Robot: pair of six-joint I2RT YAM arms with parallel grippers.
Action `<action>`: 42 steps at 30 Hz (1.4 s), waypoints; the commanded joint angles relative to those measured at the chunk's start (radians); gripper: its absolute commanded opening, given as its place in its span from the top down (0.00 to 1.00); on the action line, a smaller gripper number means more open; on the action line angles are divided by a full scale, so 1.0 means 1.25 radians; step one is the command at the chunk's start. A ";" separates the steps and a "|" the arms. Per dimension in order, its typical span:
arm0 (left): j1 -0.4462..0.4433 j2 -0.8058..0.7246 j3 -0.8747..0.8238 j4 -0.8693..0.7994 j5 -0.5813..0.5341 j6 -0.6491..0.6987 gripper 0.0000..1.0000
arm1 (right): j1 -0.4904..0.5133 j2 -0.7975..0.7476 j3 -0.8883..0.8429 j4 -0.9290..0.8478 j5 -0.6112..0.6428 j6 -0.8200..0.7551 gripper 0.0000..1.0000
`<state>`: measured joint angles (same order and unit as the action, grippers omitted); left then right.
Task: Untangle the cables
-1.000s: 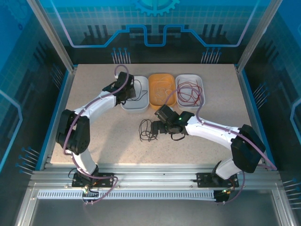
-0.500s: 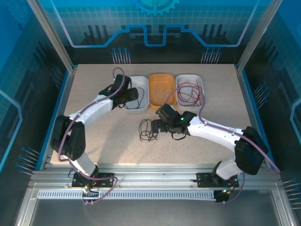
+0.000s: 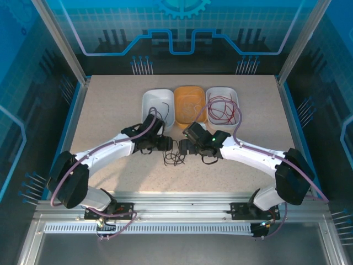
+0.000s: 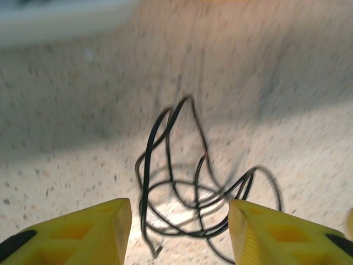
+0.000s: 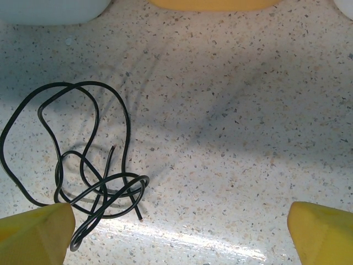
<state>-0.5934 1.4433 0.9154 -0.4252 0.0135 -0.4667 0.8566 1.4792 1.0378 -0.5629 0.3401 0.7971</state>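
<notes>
Black cable lies in a loose, loopy heap in the middle of the speckled bench, in front of three trays. The left claw is right by the heap, and its yellow fingers are partly apart. Some loops lie on the bench between the fingers, but the claw has hold of nothing. This close view is blurry. The right claw is on the other side of the heap, just beside it. It is wide open and has nothing in it, and the heap lies near its left finger. From above, the two claws face each other with the heap between them. Behind them the trays stand side by side in a row. The left white tray has a second black cable in it. The orange tray has a pale cable that is hard to see. The right white tray has red cables curled up inside
</notes>
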 commanded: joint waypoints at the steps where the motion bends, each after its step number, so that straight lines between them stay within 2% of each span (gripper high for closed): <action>1: -0.004 -0.017 -0.034 0.018 -0.002 -0.064 0.56 | -0.001 0.002 -0.012 -0.001 0.021 0.019 0.00; 7: -0.004 0.028 -0.028 0.022 -0.025 -0.064 0.69 | -0.001 0.013 -0.011 0.015 0.002 0.019 0.00; 11: -0.004 0.069 -0.026 0.023 -0.030 -0.066 0.81 | 0.000 0.035 -0.005 0.025 -0.008 0.038 0.00; 16: -0.005 0.067 -0.026 0.030 -0.048 -0.073 0.91 | 0.001 0.085 0.029 0.002 -0.013 0.052 0.00; 20: -0.004 0.043 -0.034 0.028 -0.071 -0.082 1.00 | 0.004 0.110 0.043 0.013 -0.039 0.038 0.05; 29: -0.004 -0.056 -0.063 0.033 -0.108 -0.083 1.00 | 0.024 0.145 0.054 0.063 -0.105 0.017 0.19; 35: -0.005 -0.136 -0.051 -0.008 -0.132 -0.067 1.00 | 0.028 0.136 0.051 0.040 -0.081 0.013 0.18; 42: -0.005 -0.285 0.014 -0.045 -0.072 0.015 1.00 | 0.027 0.060 0.022 0.072 -0.035 -0.031 0.14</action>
<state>-0.5961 1.1530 0.8703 -0.4461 -0.1139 -0.5137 0.8787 1.6257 1.0763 -0.4961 0.2588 0.7940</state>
